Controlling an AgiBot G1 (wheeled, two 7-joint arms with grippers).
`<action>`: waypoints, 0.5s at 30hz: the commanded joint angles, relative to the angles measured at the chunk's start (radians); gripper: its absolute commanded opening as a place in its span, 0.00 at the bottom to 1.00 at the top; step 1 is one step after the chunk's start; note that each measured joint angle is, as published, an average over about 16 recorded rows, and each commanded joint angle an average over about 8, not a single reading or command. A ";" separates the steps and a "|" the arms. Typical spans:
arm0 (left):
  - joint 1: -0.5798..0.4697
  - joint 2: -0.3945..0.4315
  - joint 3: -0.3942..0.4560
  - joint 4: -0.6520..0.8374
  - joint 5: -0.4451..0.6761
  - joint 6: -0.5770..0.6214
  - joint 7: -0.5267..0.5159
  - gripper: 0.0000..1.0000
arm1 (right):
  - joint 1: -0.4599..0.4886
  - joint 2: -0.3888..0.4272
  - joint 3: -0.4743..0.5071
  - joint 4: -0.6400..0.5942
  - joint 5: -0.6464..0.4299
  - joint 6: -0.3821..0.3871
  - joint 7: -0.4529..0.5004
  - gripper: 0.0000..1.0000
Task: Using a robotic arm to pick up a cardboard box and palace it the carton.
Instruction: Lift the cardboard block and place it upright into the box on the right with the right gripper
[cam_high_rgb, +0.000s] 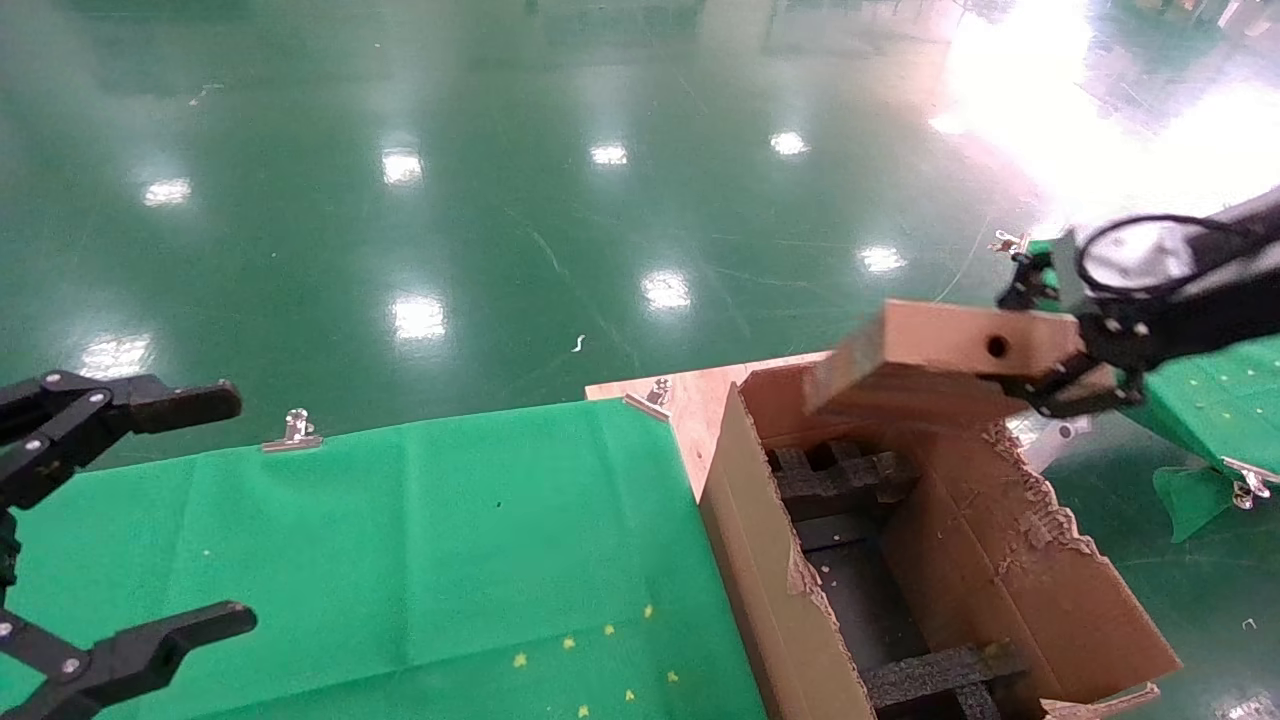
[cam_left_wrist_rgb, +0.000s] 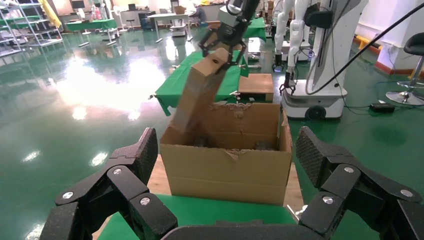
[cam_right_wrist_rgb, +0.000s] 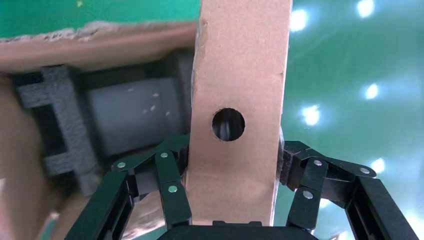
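**Head view: box hanging over the carton's torn edge**

Right gripper (cam_high_rgb: 1085, 385) clamps the cardboard box (cam_high_rgb: 940, 350) at centre right, tilted above the carton (cam_high_rgb: 760, 560). It could snag the ragged flap or foam. Left gripper (cam_high_rgb: 150, 520) sits wide open, lower left.

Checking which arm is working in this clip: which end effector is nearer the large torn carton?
Right. The right end effector holds the cardboard box tilted over the carton at its far end. The left end effector hangs open over the green cloth, well off to the carton's left.
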 joint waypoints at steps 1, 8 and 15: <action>0.000 0.000 0.000 0.000 0.000 0.000 0.000 1.00 | -0.003 0.027 -0.017 -0.009 0.001 0.003 0.001 0.00; 0.000 0.000 0.000 0.000 0.000 0.000 0.000 1.00 | -0.018 0.081 -0.037 -0.036 0.021 0.019 0.022 0.00; 0.000 0.000 0.000 0.000 0.000 0.000 0.000 1.00 | -0.023 0.074 -0.034 -0.035 0.026 0.021 0.026 0.00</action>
